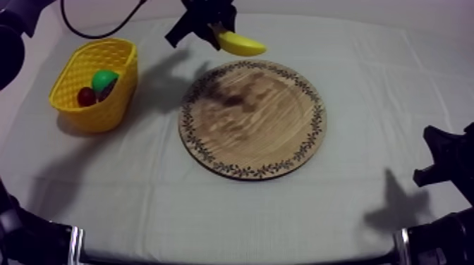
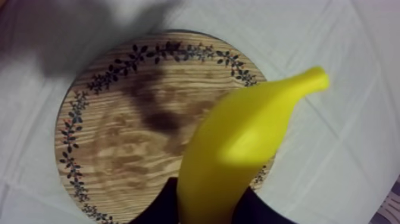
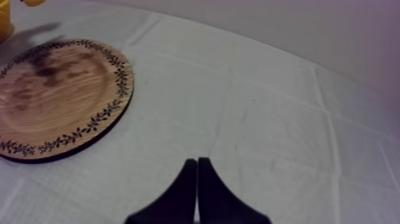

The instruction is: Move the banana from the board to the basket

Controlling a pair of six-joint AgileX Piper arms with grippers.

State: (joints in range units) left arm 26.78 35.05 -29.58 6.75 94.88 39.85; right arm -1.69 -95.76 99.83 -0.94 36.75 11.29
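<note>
The yellow banana [image 1: 241, 45] hangs in the air over the far rim of the round wooden board [image 1: 252, 134], and my left gripper [image 1: 215, 34] is shut on it away from the stem. From the left wrist, the banana [image 2: 238, 149] sticks out between my black fingers [image 2: 158, 210] above the bare board [image 2: 119, 149]. The yellow basket [image 1: 106, 113] stands at the left of the table, left of the gripper. My right gripper [image 3: 197, 164] rests low at the right side [image 1: 437, 155], shut on nothing, its fingers together as a narrow wedge.
In the basket lie a green pear [image 1: 104, 77] and a small red fruit [image 1: 86, 96]. The board [image 3: 53, 101] lies left of my right gripper, with open cloth [image 3: 268, 119] in between.
</note>
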